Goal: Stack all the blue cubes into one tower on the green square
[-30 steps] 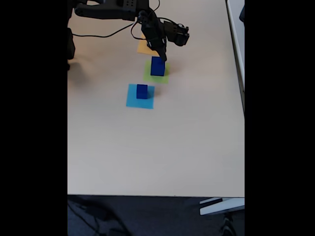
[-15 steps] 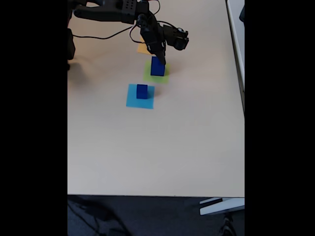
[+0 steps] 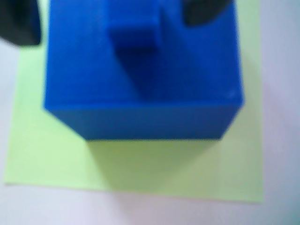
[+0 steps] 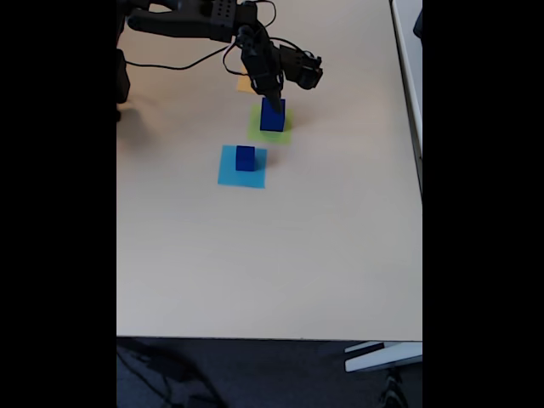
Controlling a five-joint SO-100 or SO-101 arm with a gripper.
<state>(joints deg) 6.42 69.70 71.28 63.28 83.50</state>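
A large blue cube [image 3: 140, 89] stands on the green square [image 3: 51, 154]. A small blue cube [image 3: 133, 26] rests on its top face, toward the far edge. My gripper [image 3: 112, 14] hangs just over this stack, open, with one dark finger off to each side of the small cube and neither touching it. In the fixed view the gripper [image 4: 274, 102] points down onto the blue stack [image 4: 272, 119] on the green square [image 4: 255, 132]. Another blue cube [image 4: 246, 158] sits on a light blue square [image 4: 229, 174], nearer the camera and to the left.
An orange-yellow square [image 4: 246, 84] lies behind the green one, partly covered by the arm [image 4: 204, 17]. A black cable [image 4: 170, 64] trails across the table at the upper left. The table's front edge [image 4: 269, 337] lies far from the squares.
The arm has shifted slightly left and the gripper tip has settled lower onto the top of the stack. Both cube positions are unchanged.
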